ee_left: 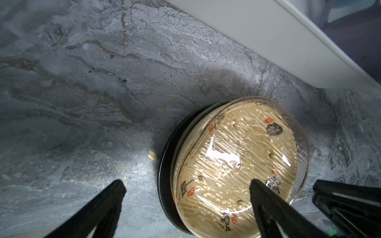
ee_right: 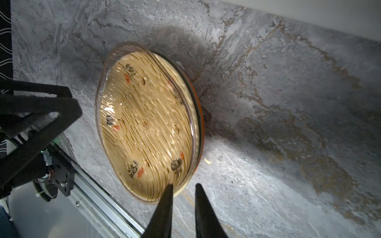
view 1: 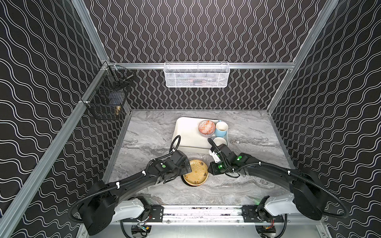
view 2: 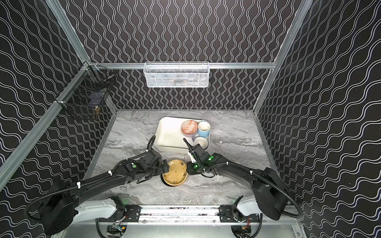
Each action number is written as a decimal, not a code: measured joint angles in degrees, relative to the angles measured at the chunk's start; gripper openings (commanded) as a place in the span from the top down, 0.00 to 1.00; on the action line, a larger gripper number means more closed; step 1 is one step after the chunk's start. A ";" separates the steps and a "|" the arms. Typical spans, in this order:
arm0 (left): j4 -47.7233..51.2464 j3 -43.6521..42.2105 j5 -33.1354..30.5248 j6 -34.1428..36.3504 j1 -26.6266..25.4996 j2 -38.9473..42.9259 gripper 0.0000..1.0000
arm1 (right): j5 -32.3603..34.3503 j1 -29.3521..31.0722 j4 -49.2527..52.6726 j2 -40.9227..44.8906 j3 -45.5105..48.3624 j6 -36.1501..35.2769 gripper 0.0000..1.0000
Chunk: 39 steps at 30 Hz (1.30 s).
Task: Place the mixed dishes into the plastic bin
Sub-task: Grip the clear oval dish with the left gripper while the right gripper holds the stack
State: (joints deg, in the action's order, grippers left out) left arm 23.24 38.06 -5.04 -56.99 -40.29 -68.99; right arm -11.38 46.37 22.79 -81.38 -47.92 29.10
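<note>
Going from the left: the left gripper [ee_left: 186, 181] is splayed wide and holding nothing. One finger hangs over the tan plate [view 1: 196, 172], the other is out over the bare table [view 1: 154, 131] to its left.

That plate tops a little stack at the near middle, between the two arms. Under it I can make out a black plate [ee_left: 165, 175] and the edge of an orange plate [ee_right: 201, 123]. Can't tell if there's more in there. The tan one looks tipped up a bit rather than lying flat on the others.

On the right, the right gripper [ee_right: 184, 185] has its fingers nearly together astride the tan plate's right rim, one inside the lip and one outside. Doesn't look pinched on yet to me.

Far middle, the bin [view 1: 185, 134] already has a bowl [view 1: 206, 127], a blue mug [view 1: 221, 128] and a pale cup [view 1: 219, 141] crowded at its right end.

My take: the plate is glossy, so it's stiff, slick and chippable, and probably heavy for a thin edge pinch. The rim is the only place to grab a flat plate, but hung from one side it'll want to swivel and slip. I'd get the left fingers on the opposite rim before carrying it.
</note>
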 measured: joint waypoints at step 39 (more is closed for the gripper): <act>-3.61 -4.07 5.20 2.73 2.29 -0.28 0.56 | 0.81 3.72 -1.29 -4.11 -2.56 1.36 0.78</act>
State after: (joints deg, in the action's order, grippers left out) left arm 19.64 34.00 0.16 -54.26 -38.00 -69.28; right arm -10.57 50.09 21.50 -85.49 -50.48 30.46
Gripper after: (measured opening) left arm 0.441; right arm 0.209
